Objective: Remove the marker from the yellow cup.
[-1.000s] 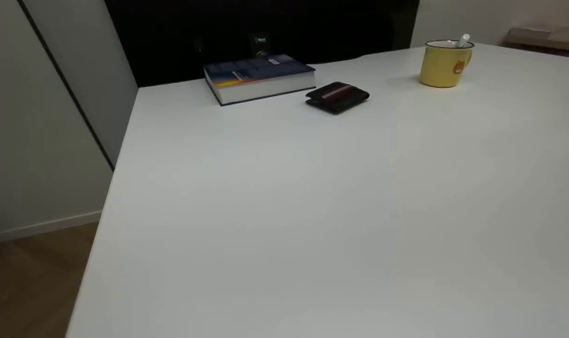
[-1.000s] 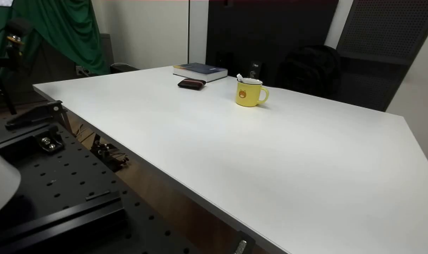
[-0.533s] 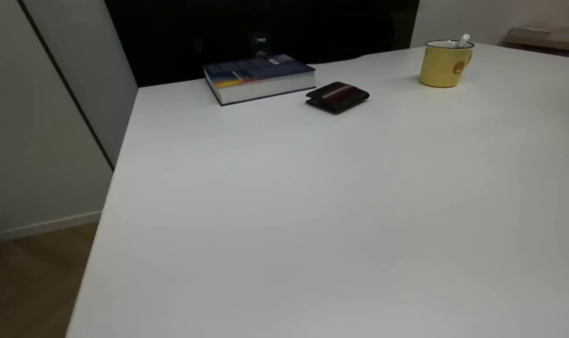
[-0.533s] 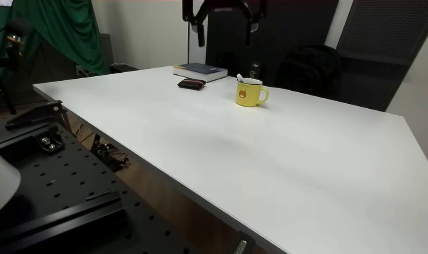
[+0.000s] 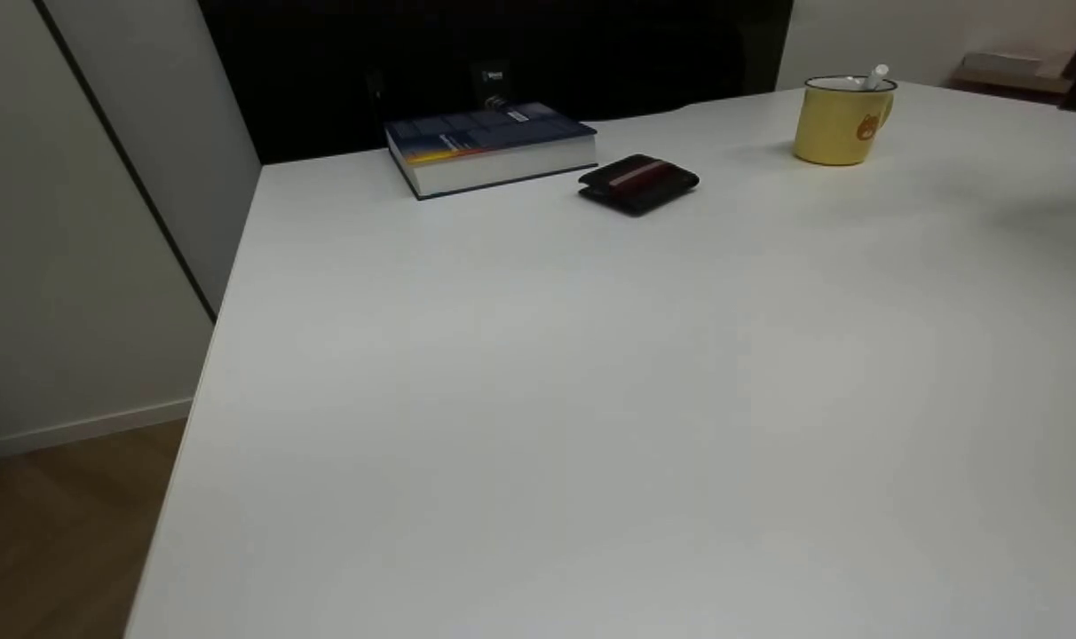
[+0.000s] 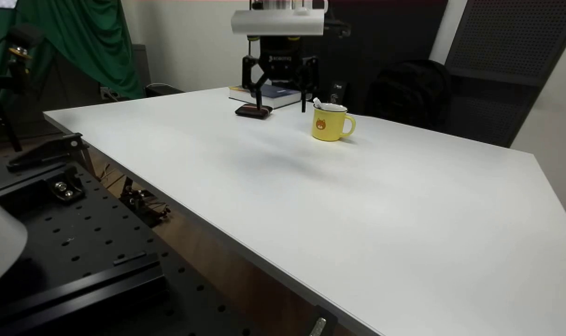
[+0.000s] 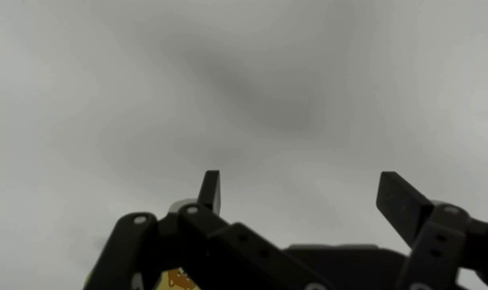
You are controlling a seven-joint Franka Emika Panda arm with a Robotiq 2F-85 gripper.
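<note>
The yellow cup stands upright on the white table in both exterior views (image 5: 824,129) (image 6: 328,129). A small part of it shows at the bottom of the wrist view (image 7: 179,280), mostly hidden behind the gripper. The marker leans in the cup; only its white end sticks out over the rim in both exterior views (image 5: 876,76) (image 6: 317,102). Its lower part is hidden inside. My gripper (image 6: 281,110) hangs above the table, beside the cup, not touching it. In the wrist view the gripper (image 7: 300,173) has its jaws wide apart with nothing between them.
A dark wallet (image 5: 638,184) lies on the table (image 5: 591,399) near a thick blue book (image 5: 494,146). In an exterior view the gripper overlaps the book (image 6: 283,97). A dark backpack (image 6: 409,93) is behind the table.
My gripper has come into an exterior view from the top and moved down toward the cup's height. A dark part of the arm now shows at an exterior view's edge. The cup and marker have not moved.
</note>
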